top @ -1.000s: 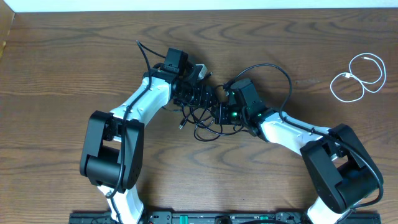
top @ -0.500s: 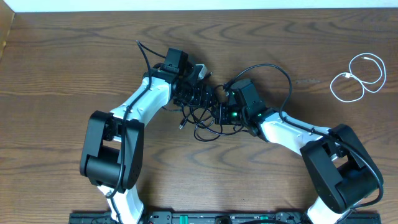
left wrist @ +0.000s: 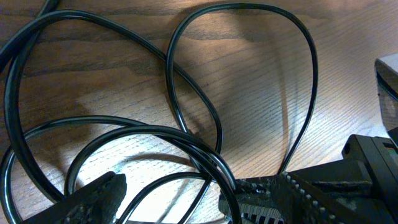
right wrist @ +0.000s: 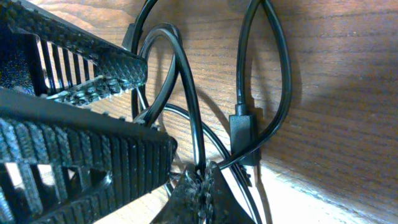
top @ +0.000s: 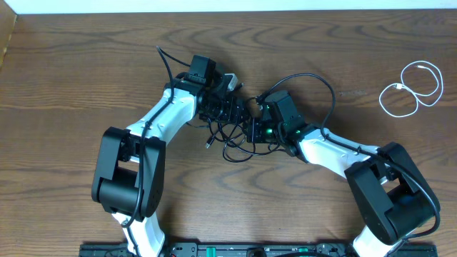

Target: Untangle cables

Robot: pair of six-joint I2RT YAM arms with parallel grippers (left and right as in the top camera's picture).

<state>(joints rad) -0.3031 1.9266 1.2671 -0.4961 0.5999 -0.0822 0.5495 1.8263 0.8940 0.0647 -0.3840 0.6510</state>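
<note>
Table (top: 71,57): it is carrying everything. The wide bare wood is giving room to spread cords, so the risk here is small.
Black cables (top: 235,146): they are lying knotted at mid-table between the two arms, with loops crossing over one another. Judging from this, a pull in the wrong direction is likely to be cinching the knot tighter rather than freeing it.
White cable (top: 410,89): it is lying coiled at the far right, well apart from the knot. It is probably running no risk unless an arm sweeps out that way.
Left gripper (left wrist: 180,199): its jaws are standing released, straddling several black strands at once. Closing here could be catching two or three cords together and dragging the whole bundle.
Right gripper (right wrist: 199,183): it is clenching a black strand at its tips. If it lifts while the left is pinning crossed loops, the strand may be slipping out or straining.
Plug (right wrist: 241,134): it is sitting inside a narrow loop just beside the pinch. It could be snagging on that loop when drawn through.
Writing: no brand, label or lettering is showing legibly in any view.
</note>
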